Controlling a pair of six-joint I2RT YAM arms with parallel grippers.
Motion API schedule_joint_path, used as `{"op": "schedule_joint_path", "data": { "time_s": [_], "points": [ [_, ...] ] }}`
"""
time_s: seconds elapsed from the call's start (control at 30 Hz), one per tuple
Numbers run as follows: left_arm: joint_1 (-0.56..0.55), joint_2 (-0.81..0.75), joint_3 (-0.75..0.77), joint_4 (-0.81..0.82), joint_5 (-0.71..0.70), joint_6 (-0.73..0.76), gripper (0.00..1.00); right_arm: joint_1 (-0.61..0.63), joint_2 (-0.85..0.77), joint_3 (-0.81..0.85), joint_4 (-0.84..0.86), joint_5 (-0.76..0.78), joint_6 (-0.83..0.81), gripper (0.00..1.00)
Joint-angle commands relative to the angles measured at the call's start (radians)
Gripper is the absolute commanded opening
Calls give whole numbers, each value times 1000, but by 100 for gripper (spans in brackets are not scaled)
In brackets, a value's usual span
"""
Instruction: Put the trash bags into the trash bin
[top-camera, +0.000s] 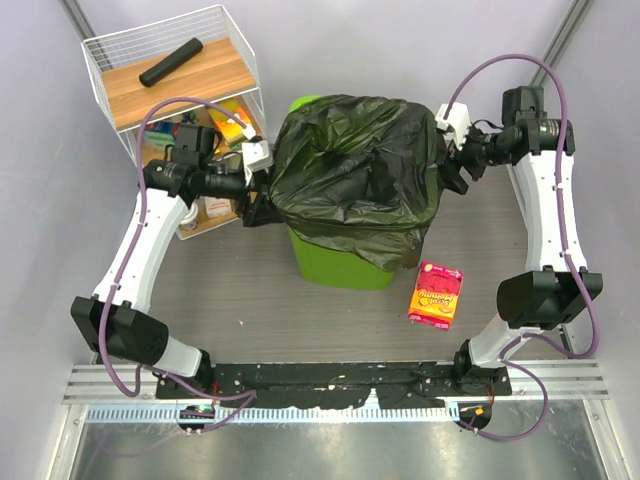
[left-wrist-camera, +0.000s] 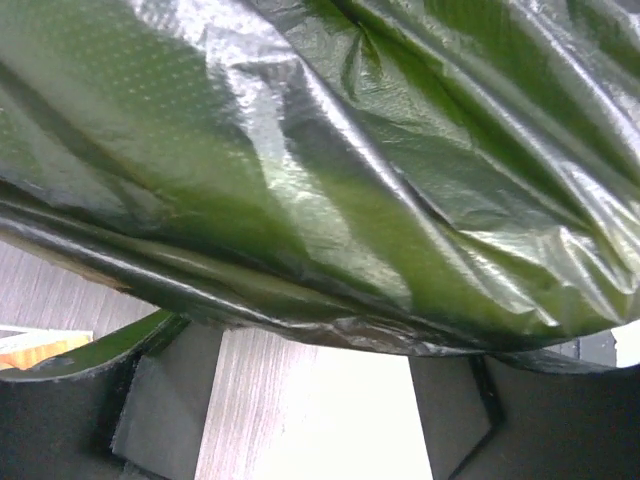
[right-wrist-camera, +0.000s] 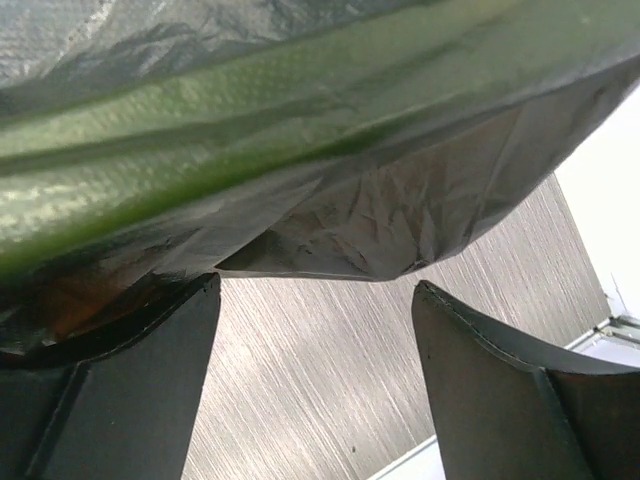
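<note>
Black glossy film, thin and crinkled: the trash bag (top-camera: 355, 165) lies draped over the lime-green trash bin (top-camera: 335, 262), between the left jaws and the right jaws. Its middle is sunk into the bin and its skirt hangs down the outside walls. I judge it very light, floppy and slippery. It will bunch and slide rather than hold a shape, and a hard pull could tear it. The best hold looks to be the loose hem just beyond each pair of tips, pinched as a gathered fold. Its mouth appears to face up, and its long span runs from one pair of jaws to the other, across the bin's rim. Both pairs stand apart and grip nothing. In the 2 wrist views the film passes above and ahead of the tips, with bare tabletop (right-wrist-camera: 330, 380) showing in the gap. An orange snack packet (top-camera: 436, 294) lies nearer the right jaws.
</note>
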Motion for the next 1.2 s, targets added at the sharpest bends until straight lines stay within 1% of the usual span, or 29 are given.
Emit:
{"op": "schedule_joint_path", "data": {
  "time_s": [0.0,0.03,0.07,0.1,0.13,0.17,0.2,0.23,0.27,0.33,0.37,0.43,0.47,0.53,0.57,0.6,0.67,0.7,0.73,0.77,0.87,0.97,1.07,1.17],
  "points": [
    [-2,-46,-21,120,56,-56,65,1,-52,-37,61,-69,-18,79],
    [-2,-51,-24,120,63,-58,60,1,-50,-40,63,-71,-16,73],
    [-4,-56,-29,120,66,-58,54,1,-50,-46,73,-80,-7,69],
    [-2,-62,-33,121,73,-58,50,1,-50,-48,76,-83,-4,60],
    [-4,-69,-38,126,80,-65,44,3,-52,-53,82,-91,4,56],
    [-2,-72,-43,132,83,-79,37,1,-54,-56,90,-99,7,48],
    [-2,-77,-47,138,88,-84,31,1,-55,-56,95,-97,14,45],
    [-2,-83,-52,141,85,-85,22,1,-58,-57,96,-99,16,38],
    [-2,-89,-56,141,85,-88,16,1,-61,-57,98,-94,16,35],
    [-2,-106,-66,143,65,-84,5,1,-67,-62,98,-80,16,25],
    [-2,-114,-73,135,53,-75,3,1,-69,-68,99,-71,16,22],
    [-2,-126,-69,103,16,-38,0,1,-78,-77,101,-50,14,12],
    [1,-131,-60,80,-5,-24,0,1,-84,-80,102,-45,13,7],
    [4,-131,-43,43,-36,-1,0,1,-92,-85,102,-31,13,2],
    [5,-132,-34,25,-61,8,5,1,-93,-92,102,-22,11,1],
    [6,-131,-24,3,-74,28,12,1,-98,-94,105,-17,13,1],
    [13,-122,3,-37,-79,65,49,1,-103,-97,109,-7,10,1],
    [18,-116,17,-60,-72,80,65,1,-104,-97,110,-5,10,1],
    [24,-108,32,-78,-64,88,77,1,-104,-97,110,-4,10,1],
    [24,-106,42,-84,-56,87,84,1,-103,-94,110,-1,11,1],
    [25,-103,56,-57,-36,64,93,1,-101,-93,109,-1,10,1],
    [24,-118,25,44,0,-10,99,1,-100,-94,107,-1,11,1],
    [22,-103,23,145,62,-116,100,1,-103,-94,110,-5,16,1],
    [12,-74,20,234,82,-223,100,1,-101,-91,113,-11,19,1]
  ]
}}
